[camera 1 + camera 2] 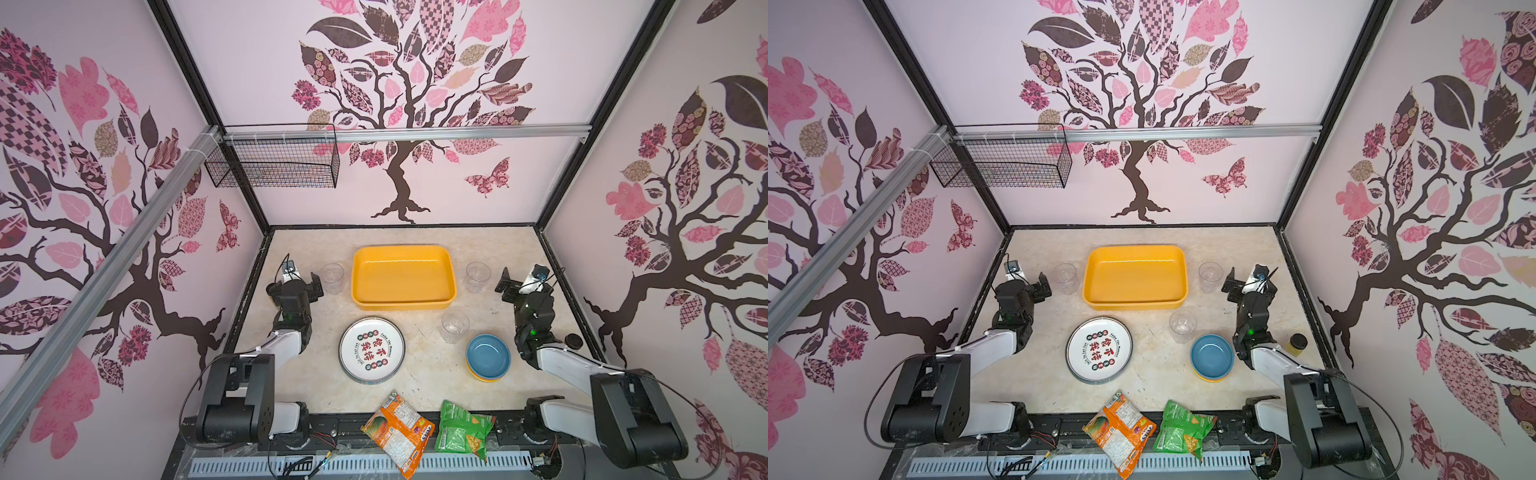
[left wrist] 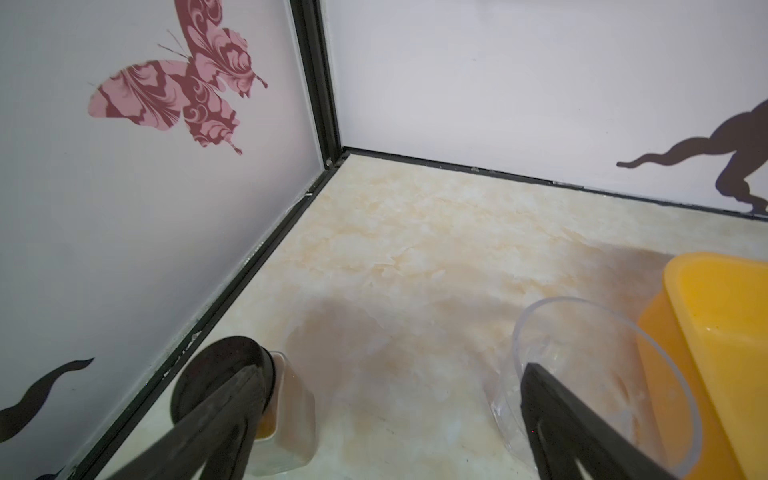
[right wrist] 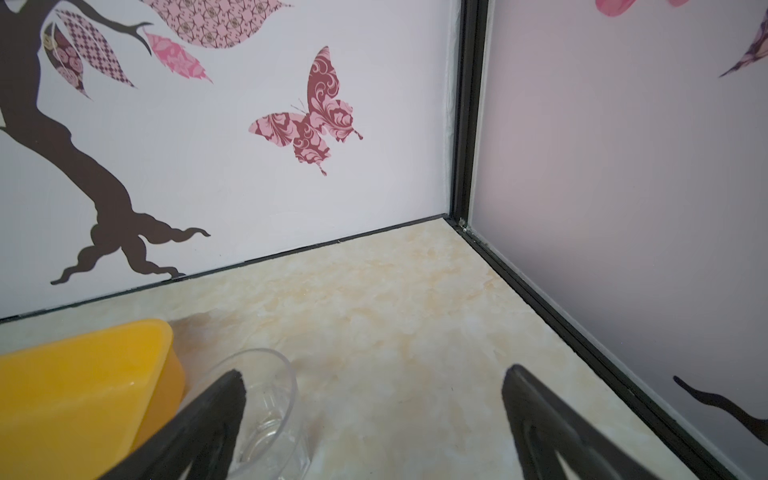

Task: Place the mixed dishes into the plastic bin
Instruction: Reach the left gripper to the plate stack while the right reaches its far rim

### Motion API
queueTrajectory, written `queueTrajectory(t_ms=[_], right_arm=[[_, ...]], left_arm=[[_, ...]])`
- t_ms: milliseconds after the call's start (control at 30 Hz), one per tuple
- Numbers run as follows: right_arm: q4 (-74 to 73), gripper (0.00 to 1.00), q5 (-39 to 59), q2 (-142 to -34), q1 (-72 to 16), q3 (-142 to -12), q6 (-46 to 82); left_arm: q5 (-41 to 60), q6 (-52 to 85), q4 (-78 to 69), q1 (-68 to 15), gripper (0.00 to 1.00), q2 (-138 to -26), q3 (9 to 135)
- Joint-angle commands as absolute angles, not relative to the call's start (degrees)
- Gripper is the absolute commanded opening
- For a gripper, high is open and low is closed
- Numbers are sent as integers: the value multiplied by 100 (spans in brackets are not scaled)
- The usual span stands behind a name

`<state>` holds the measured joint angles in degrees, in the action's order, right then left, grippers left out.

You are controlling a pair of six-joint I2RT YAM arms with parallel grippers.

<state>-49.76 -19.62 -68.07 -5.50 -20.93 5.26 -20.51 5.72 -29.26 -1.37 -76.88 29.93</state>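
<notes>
The yellow plastic bin (image 1: pixel 401 305) (image 1: pixel 1133 305) stands empty at the back middle. In front of it lies a stack of white plates (image 1: pixel 371 350) with Chinese characters, and to the right a blue bowl (image 1: pixel 487 355) stacked on orange and yellow ones. Three clear cups (image 1: pixel 332 276) stand upright: left of the bin, right of it (image 1: pixel 478 275), and in front (image 1: pixel 455 326). My left gripper (image 1: pixel 298 282) (image 2: pixel 390 370) is open beside the left cup (image 2: pixel 602 353), holding nothing. My right gripper (image 1: pixel 525 282) (image 3: pixel 374 372) is open beside the right cup (image 3: pixel 270 399), also holding nothing.
An orange snack bag (image 1: pixel 399 428) and a green one (image 1: pixel 463 430) lie at the front edge. A dark-lidded jar (image 1: pixel 575 340) stands by the right wall, another jar (image 2: pixel 291 407) by the left wall under my left finger. A wire basket (image 1: pixel 274 162) hangs high at the back left.
</notes>
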Motion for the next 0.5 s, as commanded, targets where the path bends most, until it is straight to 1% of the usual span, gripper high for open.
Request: queueTrajectory(t_ms=[0, 67, 133, 167, 200, 233, 300, 367, 400, 467], right_arm=[[-3774, 99, -1688, -6425, -559, -2681, 905], [-3193, 100, -1749, -6277, -558, -2961, 1486], [-2325, 100, -2001, -6139, -556, -3337, 2377], [-1930, 100, -1912, -6094, -545, -3536, 2655], [-1667, 99, -1683, -6062, -540, -3677, 2882], [-1386, 100, -1573, -6033, -536, -3784, 3092], [-989, 99, -1522, -5970, -515, -3854, 4119], [-1346, 100, -743, -5948, -482, -3789, 4151], [-1407, 96, -335, -5973, -477, -3825, 4118], [-1225, 81, 178, -6065, -481, -4051, 4200]], left_arm=[[-2643, 1002, -1649, -113, 99, -7288, 3623], [-3199, 1691, -668, -105, 99, -7115, 4075], [-3285, 2314, 97, -97, 99, -7016, 4472], [-3303, 2797, 522, -92, 98, -6976, 4645], [-3182, 3238, 919, -77, 99, -6922, 4803], [-2945, 3362, 985, -32, 99, -6885, 4849], [-2039, 3373, 883, 94, 99, -6760, 4797], [-1513, 3300, 1063, 99, 97, -6662, 4869], [-1191, 3269, 1216, 97, 93, -6629, 4957], [-713, 3284, 1667, 97, 86, -6565, 5143]])
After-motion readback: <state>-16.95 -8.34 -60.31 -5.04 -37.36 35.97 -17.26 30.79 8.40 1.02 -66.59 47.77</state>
